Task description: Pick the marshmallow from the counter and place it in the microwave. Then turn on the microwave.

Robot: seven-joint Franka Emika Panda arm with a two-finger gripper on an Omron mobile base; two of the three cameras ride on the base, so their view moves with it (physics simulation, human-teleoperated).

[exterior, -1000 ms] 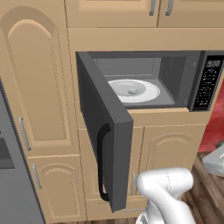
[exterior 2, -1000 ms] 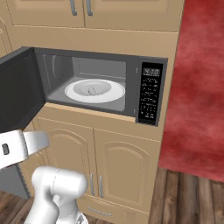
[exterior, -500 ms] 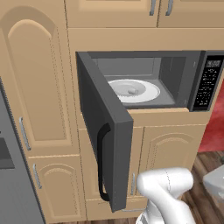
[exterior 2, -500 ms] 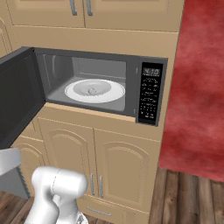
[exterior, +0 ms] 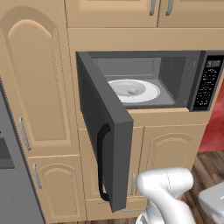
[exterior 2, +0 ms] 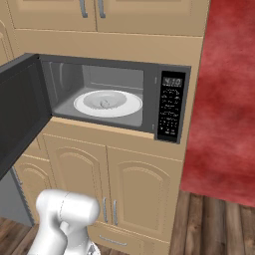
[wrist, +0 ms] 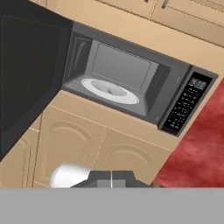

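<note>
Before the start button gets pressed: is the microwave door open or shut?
Open. The door swings out to the left, baring the cavity and the white plate inside the microwave.

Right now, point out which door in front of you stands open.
The microwave door, dark grey with a black vertical handle, swung out to the left. The tan cabinet doors around it are all shut.

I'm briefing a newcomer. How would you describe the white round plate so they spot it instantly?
Find the wide dark grey built-in microwave set among light tan wooden cabinets, its door swung open. Inside lies the white round plate: the only pale disc in that dark cavity.
</note>
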